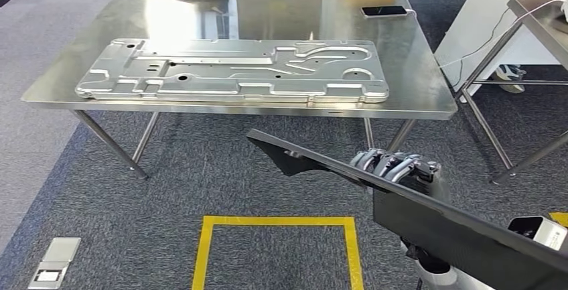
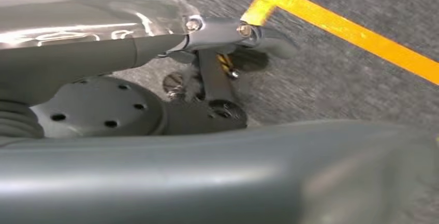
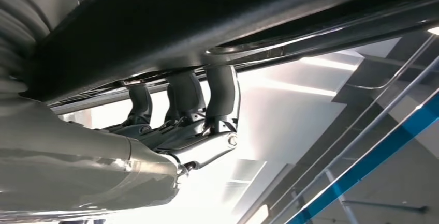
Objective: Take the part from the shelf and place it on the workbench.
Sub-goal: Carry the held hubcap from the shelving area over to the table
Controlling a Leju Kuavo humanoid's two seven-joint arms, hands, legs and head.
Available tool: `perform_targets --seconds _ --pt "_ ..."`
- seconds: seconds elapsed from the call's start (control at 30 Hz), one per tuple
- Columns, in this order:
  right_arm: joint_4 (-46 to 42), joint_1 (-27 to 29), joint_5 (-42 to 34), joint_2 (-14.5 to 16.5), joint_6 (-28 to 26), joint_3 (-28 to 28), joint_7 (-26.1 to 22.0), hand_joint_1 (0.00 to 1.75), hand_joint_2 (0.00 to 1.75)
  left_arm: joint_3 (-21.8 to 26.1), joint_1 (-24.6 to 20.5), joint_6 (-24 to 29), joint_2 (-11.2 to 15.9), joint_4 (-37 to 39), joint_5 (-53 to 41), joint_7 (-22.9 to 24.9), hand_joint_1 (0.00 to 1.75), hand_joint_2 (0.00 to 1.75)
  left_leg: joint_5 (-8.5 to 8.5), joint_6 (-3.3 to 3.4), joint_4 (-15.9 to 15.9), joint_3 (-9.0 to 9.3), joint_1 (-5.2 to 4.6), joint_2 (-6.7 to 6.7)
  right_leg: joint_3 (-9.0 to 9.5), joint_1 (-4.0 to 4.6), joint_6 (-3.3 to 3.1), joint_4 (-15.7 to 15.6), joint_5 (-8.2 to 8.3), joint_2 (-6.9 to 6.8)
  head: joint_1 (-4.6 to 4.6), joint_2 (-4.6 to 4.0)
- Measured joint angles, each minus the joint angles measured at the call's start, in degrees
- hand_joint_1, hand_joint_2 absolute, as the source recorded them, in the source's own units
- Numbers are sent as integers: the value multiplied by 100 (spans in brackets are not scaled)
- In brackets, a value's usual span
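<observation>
Largest item: the stainless-steel workbench (image 1: 429, 96) on tube legs, directly ahead, already carrying a long stamped silver metal panel (image 1: 234, 69) lying flat along its front half; a black phone (image 1: 384, 11) on charge sits at the far right corner. The task's thing, a long flat black part (image 1: 429, 213), is off the bench, carried low at the right, slanting up toward the bench edge. The right hand (image 1: 395, 166) grips it, fingers (image 3: 222, 94) hooked over one edge, probably to keep the sheet from sliding. Yellow floor tape (image 1: 278, 222) marks a standing square. The left hand (image 2: 217, 69) hangs over carpet; it is open and empty.
</observation>
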Motion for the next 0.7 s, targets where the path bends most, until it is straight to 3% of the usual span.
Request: perform_targets --seconds 0.07,0.17,0.23,0.27,0.33,0.37,0.4,0.43,0.5,0.53,0.6,0.63,0.7 --pt "25 -4 -2 -13 14 2 -2 175 175 0 -12 -5 6 0 -4 -3 0 175 -93 -74 45 40 -8 -9 133 -1 -19 -350 82 4 11 0" --pt "33 -2 -7 -22 18 -3 -9 175 175 0 -27 -9 9 0 -17 -7 0 175 -139 -115 56 36 -17 -10 174 2 -179 -410 -51 30 9 0" --pt "29 -19 -9 -25 19 -6 -15 175 175 0 -39 -11 9 0 -19 -11 0 175 -261 -148 286 -56 -7 -8 236 -14 -255 -425 -101 23 5 0" --pt "28 -29 -10 -25 19 -6 -18 175 175 0 -46 -11 9 0 -19 -14 0 175 -381 -165 582 -216 -5 -8 272 -17 -288 -429 -131 15 3 0" --pt "30 -41 -18 -25 23 -6 -29 175 175 0 -44 -11 9 0 -19 -17 0 175 -623 -179 1385 -715 -5 -7 327 -2 -334 -430 -193 7 -1 0" --pt "33 -39 -25 -25 30 -6 -34 175 175 0 -34 -11 9 0 -19 -17 0 175 -639 -167 1678 -938 -11 -7 362 12 -346 -430 -226 12 -2 0" --pt "35 -38 -32 -25 39 -6 -38 175 175 0 -23 -11 9 0 -20 -17 0 175 -536 -139 1772 -1071 -24 -8 410 30 -355 -430 -262 21 -3 0" --pt "37 -39 -39 -26 49 -6 -41 175 175 0 -15 -12 9 0 -20 -17 0 175 -316 -90 1641 -1099 -48 -9 473 51 -362 -431 -303 30 -3 0" --pt "41 -42 -51 -27 64 -6 -44 175 175 -1 -14 -13 22 -1 -23 -17 0 175 219 86 1018 -958 -129 -15 607 82 -368 -446 -394 37 3 0" --pt "50 -45 -56 -27 69 -6 -45 175 175 -2 -12 -15 33 -1 -27 -17 0 175 392 177 769 -885 -177 -21 651 83 -361 -458 -427 42 11 0" --pt "72 -38 -66 -29 80 -6 -48 175 175 -4 -6 -14 57 -1 -31 -16 0 175 458 304 601 -830 -260 -28 674 41 -315 -493 -460 45 25 0" --pt "78 -36 -71 -30 84 -6 -49 175 175 -4 -4 -13 62 -1 -31 -16 0 175 461 326 552 -813 -288 -28 685 28 -284 -527 -463 48 24 0" --pt "66 -33 -80 -38 90 -14 -54 175 175 -4 -11 -10 75 -1 -27 -19 0 175 412 339 253 -625 -239 -26 735 34 -237 -581 -500 32 23 0"
